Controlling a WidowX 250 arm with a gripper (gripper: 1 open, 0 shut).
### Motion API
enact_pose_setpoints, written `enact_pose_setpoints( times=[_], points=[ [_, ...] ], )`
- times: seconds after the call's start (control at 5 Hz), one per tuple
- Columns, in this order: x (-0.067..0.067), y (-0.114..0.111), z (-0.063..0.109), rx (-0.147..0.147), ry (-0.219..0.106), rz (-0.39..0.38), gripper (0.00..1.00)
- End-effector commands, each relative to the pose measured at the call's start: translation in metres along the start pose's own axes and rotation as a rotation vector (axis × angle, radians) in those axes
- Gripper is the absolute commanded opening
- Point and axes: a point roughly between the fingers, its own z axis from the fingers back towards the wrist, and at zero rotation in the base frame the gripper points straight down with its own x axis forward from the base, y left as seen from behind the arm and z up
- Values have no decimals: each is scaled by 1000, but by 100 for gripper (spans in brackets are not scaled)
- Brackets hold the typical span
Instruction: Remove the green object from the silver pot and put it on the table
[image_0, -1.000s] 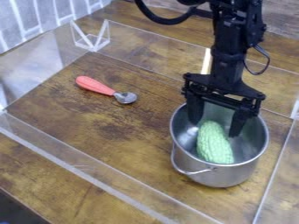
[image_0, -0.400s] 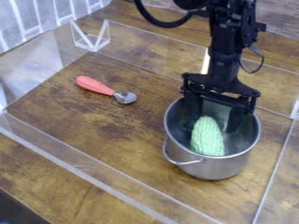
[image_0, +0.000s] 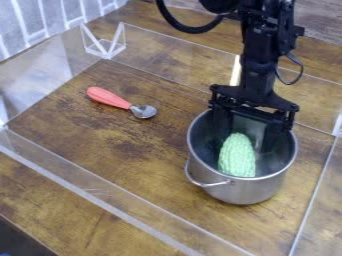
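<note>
Green object (image_0: 238, 156) lay in the silver pot (image_0: 241, 185), directly beneath the wide-open claw (image_0: 250, 133). Reaching was the step in hand; next, probably lowering and closing on it

Red-handled spoon (image_0: 120, 102) lying flat, clear acrylic stand (image_0: 102, 40) at back

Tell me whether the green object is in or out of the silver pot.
In. The green object lies inside the silver pot, below its rim, with the open end effector straddling it, fingers not closed on it.
</note>
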Motion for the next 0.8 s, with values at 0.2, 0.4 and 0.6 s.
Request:
enact_pose_setpoints(
  times=[0.2, 0.4, 0.6],
  points=[
    [14, -1, 18, -24, -59, 13, 100],
    [16, -2, 16, -26, -59, 13, 100],
    [17, -3, 16, -29, -59, 12, 100]
  ],
)
